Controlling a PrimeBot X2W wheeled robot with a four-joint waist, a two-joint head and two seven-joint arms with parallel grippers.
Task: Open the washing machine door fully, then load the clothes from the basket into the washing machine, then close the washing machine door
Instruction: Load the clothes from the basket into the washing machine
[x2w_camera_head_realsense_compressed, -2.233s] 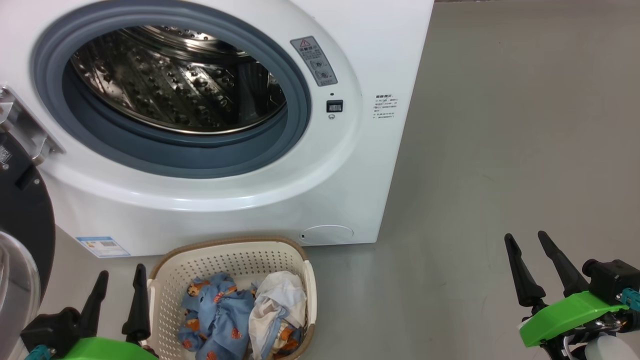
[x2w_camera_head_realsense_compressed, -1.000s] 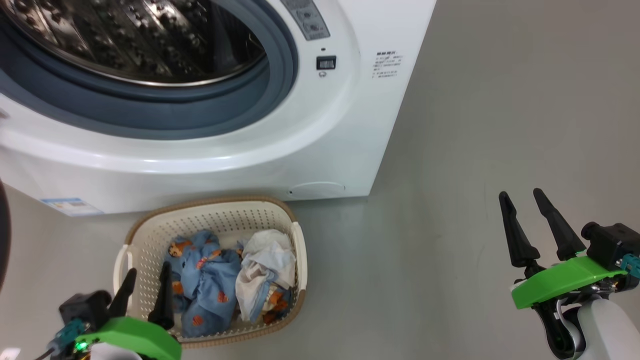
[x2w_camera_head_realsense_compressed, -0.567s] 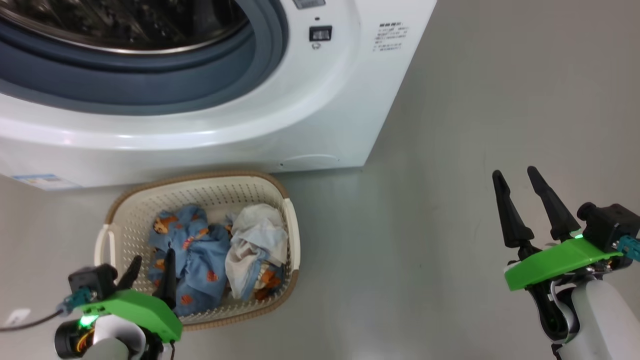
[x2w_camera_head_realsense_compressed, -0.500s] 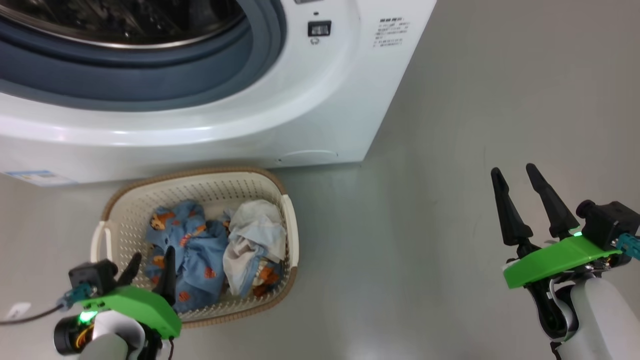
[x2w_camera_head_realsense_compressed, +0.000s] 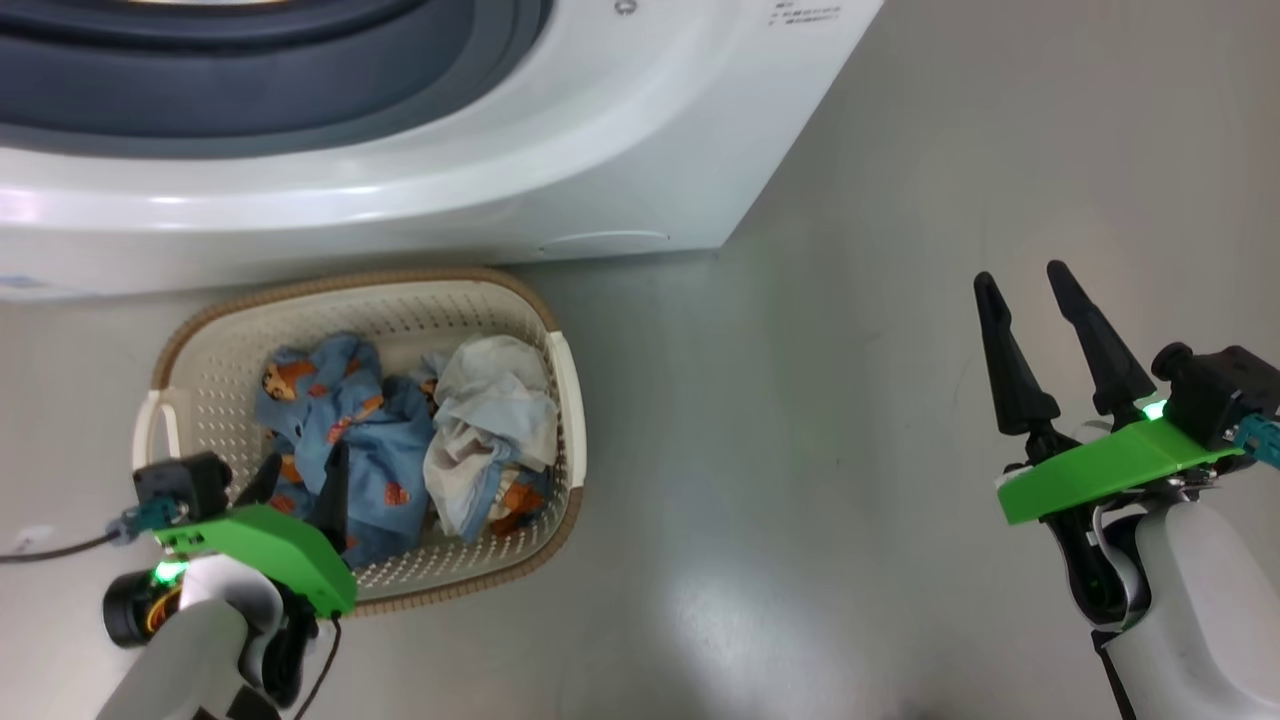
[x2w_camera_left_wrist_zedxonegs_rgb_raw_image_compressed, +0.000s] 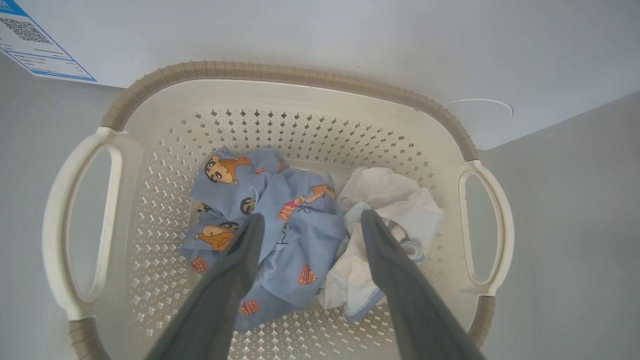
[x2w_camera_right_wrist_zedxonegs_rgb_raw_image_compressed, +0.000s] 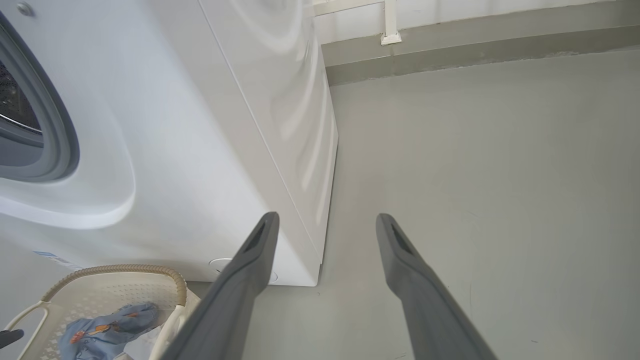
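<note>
We find the clothes in the basket just below our left gripper, which is wide open and empty, so we judge it nearer than the right gripper, open too, well apart.

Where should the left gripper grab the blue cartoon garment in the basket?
Probably its bunched-up middle fold, from straight above: the blue garment lies crumpled, the basket walls block the sides, and the open left gripper hovers over that fold.
</note>
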